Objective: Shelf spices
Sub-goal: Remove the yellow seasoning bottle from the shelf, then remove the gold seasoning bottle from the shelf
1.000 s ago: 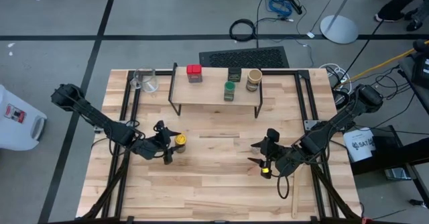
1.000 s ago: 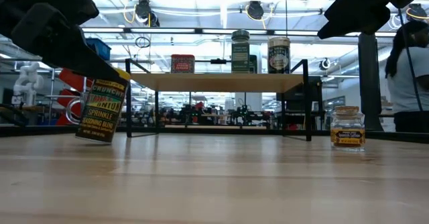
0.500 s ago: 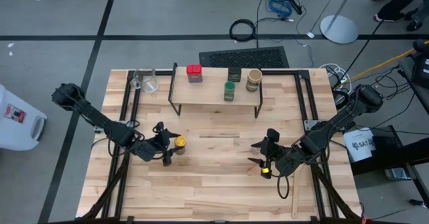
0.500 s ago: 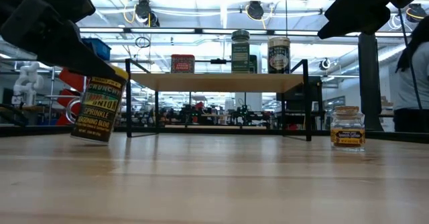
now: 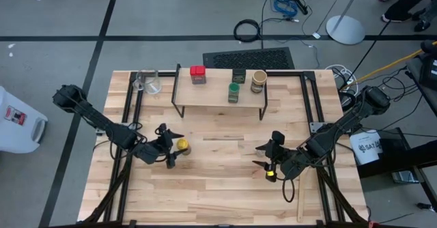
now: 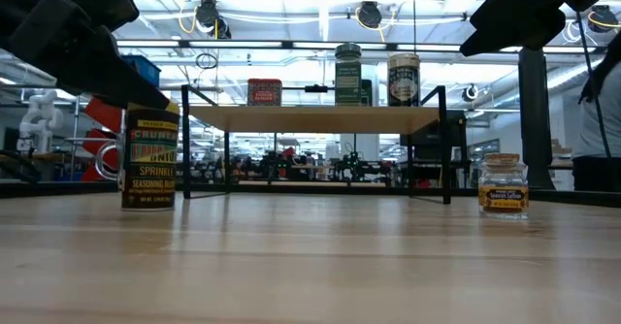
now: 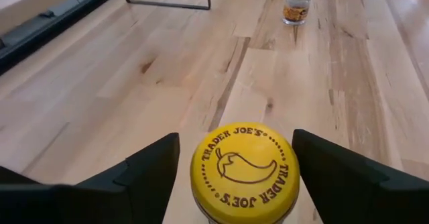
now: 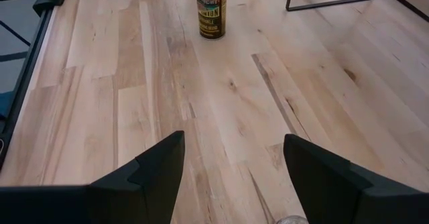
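Item, far left: clear glass cup [image 5: 151,82], off the shelf's end, not my concern.

Item, left: my left gripper [image 5: 171,147], fingers [image 7: 144,172] spread to either side of the yellow jar [image 5: 182,145] with a visible gap on one flank only, so nothing is grasped. Jar stands upright on the table [image 5: 218,180], in front of the shelf's left leg.

Item, centre: the shelf [image 5: 215,97], carrying four spices: red square tin [image 5: 197,74], green-lidded jar [image 5: 234,91], dark tin [image 5: 238,76], tan cylindrical jar [image 5: 258,81].

Item, right: my right gripper [image 5: 268,160], fingers parted and empty, hanging over the tiny brown jar [image 6: 503,184], which stands on the table.

Step in hand, as I judge it: picking up the two remaining spices. Next move calls for closing squarely on the yellow jar's sides, then lifting it clear to a free spot on the plank.
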`<control>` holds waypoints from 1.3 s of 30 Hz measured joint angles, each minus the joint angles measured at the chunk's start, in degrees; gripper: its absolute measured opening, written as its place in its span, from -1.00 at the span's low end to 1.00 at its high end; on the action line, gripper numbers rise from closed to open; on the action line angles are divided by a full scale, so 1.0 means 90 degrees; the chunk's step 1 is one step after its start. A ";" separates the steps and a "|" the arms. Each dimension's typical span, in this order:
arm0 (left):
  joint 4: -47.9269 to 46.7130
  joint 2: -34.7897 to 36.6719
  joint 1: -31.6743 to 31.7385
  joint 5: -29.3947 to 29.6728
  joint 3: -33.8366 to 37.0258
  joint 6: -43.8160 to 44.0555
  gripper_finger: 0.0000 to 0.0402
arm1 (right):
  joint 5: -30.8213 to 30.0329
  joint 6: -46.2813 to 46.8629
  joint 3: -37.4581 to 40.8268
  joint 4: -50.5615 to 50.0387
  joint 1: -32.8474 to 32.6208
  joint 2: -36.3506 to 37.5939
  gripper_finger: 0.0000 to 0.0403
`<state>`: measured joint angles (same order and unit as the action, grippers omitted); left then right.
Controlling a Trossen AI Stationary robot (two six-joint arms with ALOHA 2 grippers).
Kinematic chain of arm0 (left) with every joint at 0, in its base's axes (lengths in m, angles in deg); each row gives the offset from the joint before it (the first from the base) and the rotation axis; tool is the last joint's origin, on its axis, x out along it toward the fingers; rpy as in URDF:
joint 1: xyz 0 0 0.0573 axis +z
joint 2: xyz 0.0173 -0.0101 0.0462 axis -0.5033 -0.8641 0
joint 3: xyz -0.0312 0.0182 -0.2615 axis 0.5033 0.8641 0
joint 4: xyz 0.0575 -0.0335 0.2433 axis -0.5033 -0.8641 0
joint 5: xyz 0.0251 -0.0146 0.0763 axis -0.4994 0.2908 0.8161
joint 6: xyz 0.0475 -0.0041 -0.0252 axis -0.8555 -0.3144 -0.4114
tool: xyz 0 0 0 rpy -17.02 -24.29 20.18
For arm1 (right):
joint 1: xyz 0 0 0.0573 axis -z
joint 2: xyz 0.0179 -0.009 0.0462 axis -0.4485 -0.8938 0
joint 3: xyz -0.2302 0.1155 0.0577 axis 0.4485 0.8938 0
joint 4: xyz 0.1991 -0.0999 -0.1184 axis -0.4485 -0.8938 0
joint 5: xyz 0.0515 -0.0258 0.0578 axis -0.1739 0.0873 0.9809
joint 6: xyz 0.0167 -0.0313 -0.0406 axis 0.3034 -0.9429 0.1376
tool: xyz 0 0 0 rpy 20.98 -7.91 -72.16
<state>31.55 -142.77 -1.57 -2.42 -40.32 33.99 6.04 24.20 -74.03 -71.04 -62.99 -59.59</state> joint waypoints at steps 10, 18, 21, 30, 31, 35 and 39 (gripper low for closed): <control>0.0408 0.0000 0.0000 0.0054 -0.0223 -0.0743 0.49 | 0.0000 -0.0015 -0.0002 0.0000 0.0000 0.0000 0.20; 0.0401 0.0000 0.0000 0.0533 -0.0719 -0.1108 0.49 | -0.0522 -0.0275 -0.0003 -0.0011 0.0202 0.0074 0.20; 0.0404 0.0000 0.0000 0.0540 -0.0932 -0.1273 0.49 | -0.0632 -0.0521 -0.0130 -0.0222 0.0570 0.0299 0.20; 0.0474 0.0000 0.0000 0.0537 -0.1231 -0.1276 0.49 | -0.0657 -0.2694 -0.1194 -0.1398 0.1940 0.1713 0.40; 0.0471 0.0000 0.0000 0.0537 -0.1231 -0.1274 0.49 | -0.0638 -0.2927 -0.1271 -0.1459 0.2160 0.1924 0.44; 0.0473 0.0000 0.0000 0.0537 -0.1231 -0.1276 0.49 | 0.0092 -0.3596 -0.1399 -0.1486 0.3177 0.2635 0.55; 0.0471 0.0000 0.0000 0.0535 -0.1231 -0.1276 0.49 | 0.0987 -0.4118 -0.1399 -0.1488 0.4153 0.2915 0.67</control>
<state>35.79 -142.77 -1.57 2.39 -51.40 22.50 14.93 -12.86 -86.62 -84.43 -25.61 -33.36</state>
